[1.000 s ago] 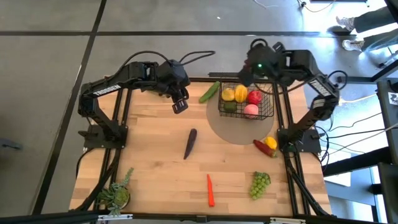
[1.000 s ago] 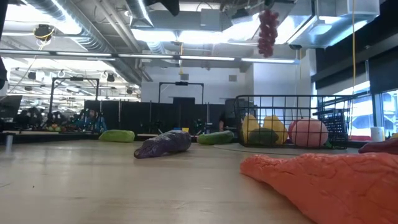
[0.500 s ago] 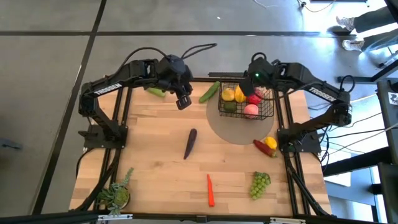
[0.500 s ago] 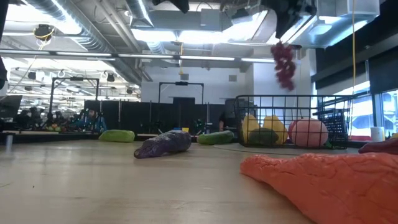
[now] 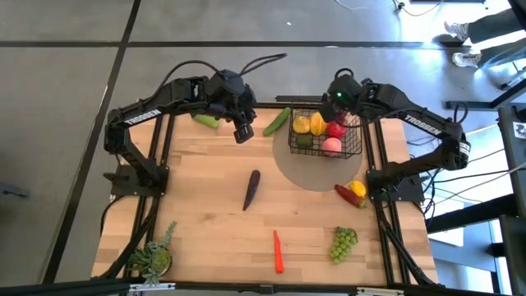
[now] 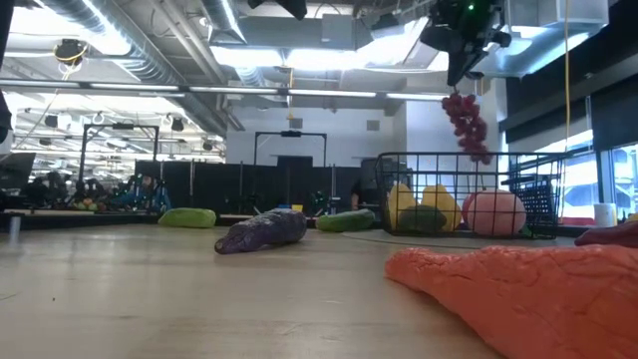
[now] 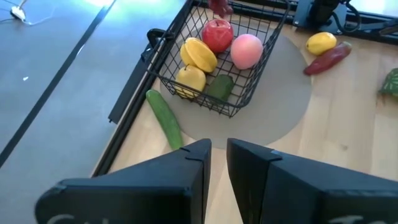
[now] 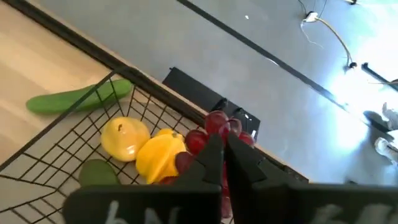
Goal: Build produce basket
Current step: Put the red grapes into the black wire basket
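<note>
The bunch of dark red grapes (image 6: 469, 122) has been brought lower and further to the right than a moment ago, and is now hung just above the black wire basket (image 5: 325, 137) at the upper right of the high view, clamped in the right gripper (image 6: 457, 72). The left gripper (image 5: 242, 133) is held almost closed and empty over the wooden worktop (image 5: 197, 205), a little further up than before. "TROSSEN" can be read in white on the dark arms; smooth toy fruit is seen through the basket's grid, and a bumpy purple eggplant (image 5: 251, 189) is left mid-frame.

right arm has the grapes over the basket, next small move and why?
Probably lower, then release: the right gripper is shut on the dark red grape bunch, which hangs just above the black wire-mesh basket, its lowest grapes about at the rim.
</note>
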Controlling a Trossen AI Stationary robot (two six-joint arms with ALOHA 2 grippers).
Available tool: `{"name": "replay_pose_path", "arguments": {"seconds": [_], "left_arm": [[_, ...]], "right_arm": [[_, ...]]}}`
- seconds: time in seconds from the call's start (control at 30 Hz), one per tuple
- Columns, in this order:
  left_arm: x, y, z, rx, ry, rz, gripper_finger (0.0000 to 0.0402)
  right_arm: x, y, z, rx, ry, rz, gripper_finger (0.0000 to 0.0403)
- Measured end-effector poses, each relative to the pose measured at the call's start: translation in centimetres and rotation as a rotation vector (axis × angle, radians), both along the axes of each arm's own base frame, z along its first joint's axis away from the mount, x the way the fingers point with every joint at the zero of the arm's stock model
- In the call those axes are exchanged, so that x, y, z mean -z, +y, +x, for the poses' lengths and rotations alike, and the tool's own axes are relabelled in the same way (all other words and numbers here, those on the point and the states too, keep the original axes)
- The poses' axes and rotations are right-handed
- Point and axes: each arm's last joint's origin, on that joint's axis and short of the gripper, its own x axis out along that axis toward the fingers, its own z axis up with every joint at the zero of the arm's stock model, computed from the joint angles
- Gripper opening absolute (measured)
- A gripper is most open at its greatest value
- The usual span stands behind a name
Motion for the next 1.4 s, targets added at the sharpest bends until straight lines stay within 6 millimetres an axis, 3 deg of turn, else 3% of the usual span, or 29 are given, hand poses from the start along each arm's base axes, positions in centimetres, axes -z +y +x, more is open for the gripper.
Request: {"name": "replay_pose_path", "arguments": {"seconds": [0.23, 0.8, 1.4], "left_arm": [[0.0, 0.1, 0.0, -0.008, -0.002, -0.005, 0.0041], [0.0, 0.6, -0.2, -0.025, 0.0, -0.007, 0.0041], [0.0, 0.6, -0.1, -0.025, 0.0, -0.007, 0.0041]], "right_arm": [[-0.1, 0.2, 0.2, -0.085, -0.09, 0.107, 0.0], [2.2, -0.7, 2.7, -0.112, -0.024, 0.186, 0.0], [2.3, -0.5, 2.7, -0.108, -0.042, 0.216, 0.0]]}}
